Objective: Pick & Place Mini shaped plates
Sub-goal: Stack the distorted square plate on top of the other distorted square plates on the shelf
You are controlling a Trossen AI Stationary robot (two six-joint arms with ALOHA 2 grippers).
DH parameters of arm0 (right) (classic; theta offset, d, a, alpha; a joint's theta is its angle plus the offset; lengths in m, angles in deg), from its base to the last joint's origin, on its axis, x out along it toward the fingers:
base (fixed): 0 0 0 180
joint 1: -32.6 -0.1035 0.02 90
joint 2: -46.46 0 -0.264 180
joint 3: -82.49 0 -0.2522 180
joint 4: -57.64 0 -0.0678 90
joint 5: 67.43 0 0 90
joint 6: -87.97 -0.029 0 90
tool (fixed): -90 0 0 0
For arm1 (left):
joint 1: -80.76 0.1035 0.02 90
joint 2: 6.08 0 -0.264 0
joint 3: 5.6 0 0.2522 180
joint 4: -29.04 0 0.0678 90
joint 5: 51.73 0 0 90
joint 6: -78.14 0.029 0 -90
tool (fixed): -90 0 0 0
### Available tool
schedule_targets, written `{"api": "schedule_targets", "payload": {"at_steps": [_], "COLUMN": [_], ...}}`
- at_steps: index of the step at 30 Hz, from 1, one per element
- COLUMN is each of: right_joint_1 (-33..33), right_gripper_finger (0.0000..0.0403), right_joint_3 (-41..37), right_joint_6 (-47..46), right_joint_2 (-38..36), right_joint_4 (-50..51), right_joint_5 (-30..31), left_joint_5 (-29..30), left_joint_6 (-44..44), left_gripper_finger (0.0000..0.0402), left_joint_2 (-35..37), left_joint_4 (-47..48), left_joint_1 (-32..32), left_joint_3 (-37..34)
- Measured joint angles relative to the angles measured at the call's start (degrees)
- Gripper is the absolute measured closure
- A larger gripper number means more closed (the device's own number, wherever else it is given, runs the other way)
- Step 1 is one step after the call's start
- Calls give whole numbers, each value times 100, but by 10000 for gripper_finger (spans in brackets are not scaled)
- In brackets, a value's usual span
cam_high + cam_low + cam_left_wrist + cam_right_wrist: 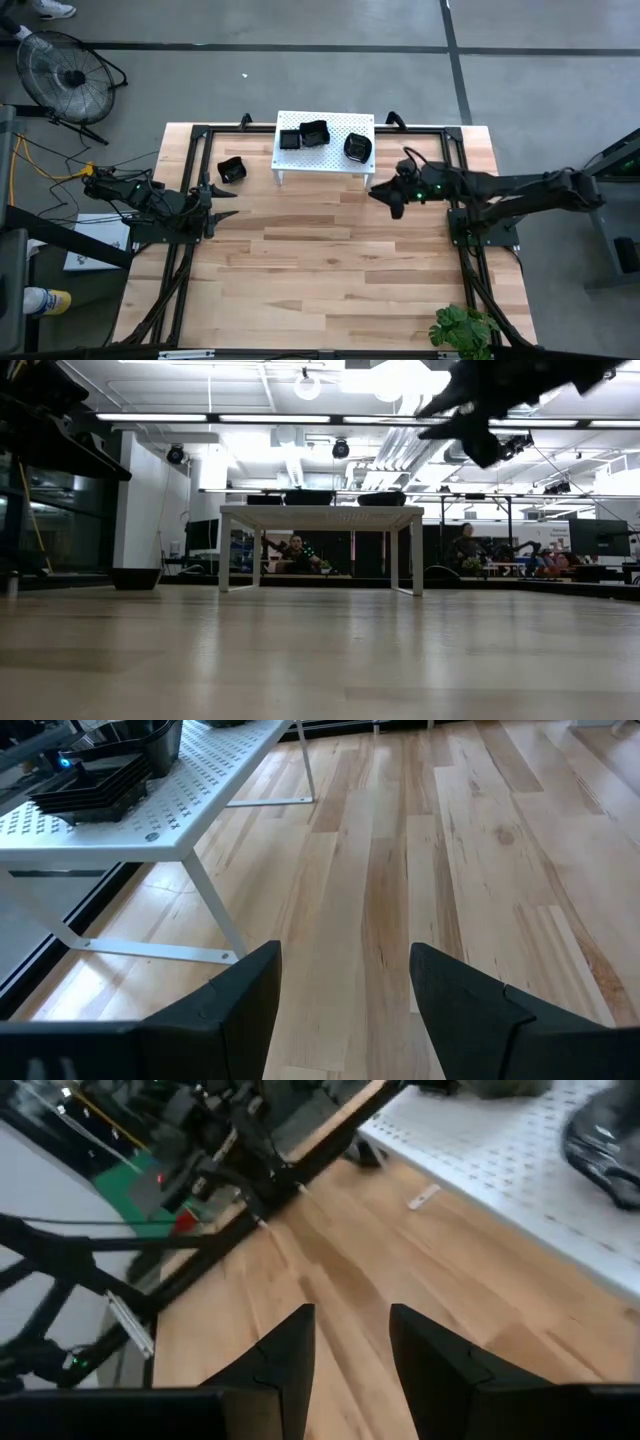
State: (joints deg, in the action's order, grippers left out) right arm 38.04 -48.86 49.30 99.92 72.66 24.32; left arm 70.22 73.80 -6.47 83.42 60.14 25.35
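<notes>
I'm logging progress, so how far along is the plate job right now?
Done: three lots of mini shaped plates sit on the white stand: a square stack, a plate beside it and a wavy one. In hand: nothing; the left gripper and right gripper both hover empty over the table, jaws open. Left: one plate on the table beside the stand.

This is a robotics lab or open workshop hall. A wooden worktable in a black metal frame stands on bare grey concrete. Beyond the table, long ceiling strip lights, exposed ducts, monitors and seated people fill the room; a floor fan stands beside it.
</notes>
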Motion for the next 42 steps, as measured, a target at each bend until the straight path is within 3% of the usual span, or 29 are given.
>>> {"api": "schedule_targets", "payload": {"at_steps": [8, 13, 19, 25, 32, 42], "right_joint_1": [-80, -418, -763, -718, -492, -433], "right_gripper_finger": [277, 276, 277, 277, 277, 276], "right_joint_3": [-1556, -2204, -3018, -3431, -3430, -3432], "right_joint_6": [3, 472, 723, 1143, 2067, 2088], "right_joint_2": [-1335, -2007, -2330, -2330, -2833, -4833], "right_joint_4": [-648, -1401, -2577, -3065, -2517, -327], "right_joint_5": [136, 131, 136, 58, -694, -697], "left_joint_5": [0, 0, 0, 0, 0, 0], "left_joint_6": [-2, 0, 0, -1, 0, -1], "left_gripper_finger": [183, 183, 183, 183, 183, 183], "left_joint_2": [0, 2, -1, -1, -1, 1], "left_joint_4": [0, -2, 0, 0, 0, 0], "left_joint_1": [0, 0, 0, 0, -1, -1], "left_joint_3": [0, 0, 0, 0, -1, -2]}}
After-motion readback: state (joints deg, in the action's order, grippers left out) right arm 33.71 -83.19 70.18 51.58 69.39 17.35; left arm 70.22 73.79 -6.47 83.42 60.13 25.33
